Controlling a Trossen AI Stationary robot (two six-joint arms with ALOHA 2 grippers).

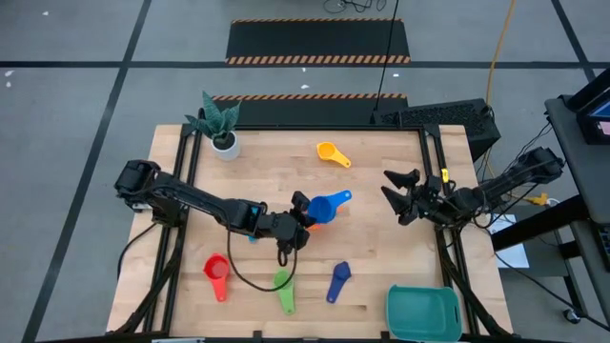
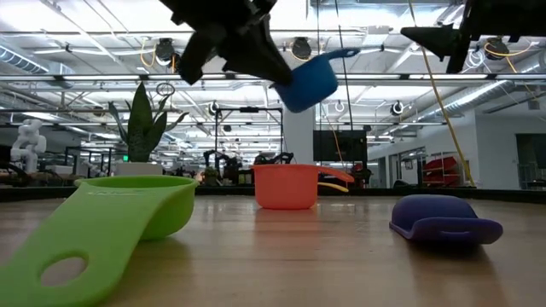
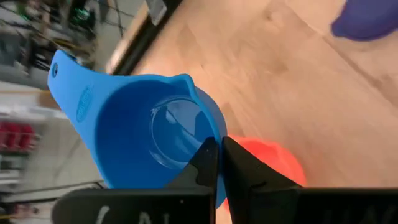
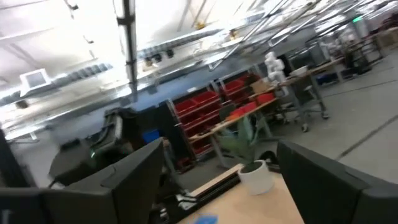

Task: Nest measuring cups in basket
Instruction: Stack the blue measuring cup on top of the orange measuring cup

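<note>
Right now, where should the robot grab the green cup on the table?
Probably by its flat handle, coming straight down from above. The green cup lies alone on the table, handle pointing at the near edge, resting low and offering thin sides to pinch.

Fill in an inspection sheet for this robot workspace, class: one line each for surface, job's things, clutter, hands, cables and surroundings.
Surface: wooden table top, bare between items.
Job's things: light blue cup lifted off the table above the orange cup; yellow cup, red cup, green cup and dark blue cup lie apart on the wood; teal basket at the near right corner holds no cups.
Clutter: potted plant at the far left corner.
Hands: left hand shut on the light blue cup's rim; right hand open, raised, holding nothing.
Cables: black cable loops over the table below the left arm.
Surroundings: grey floor, striped mats.
</note>
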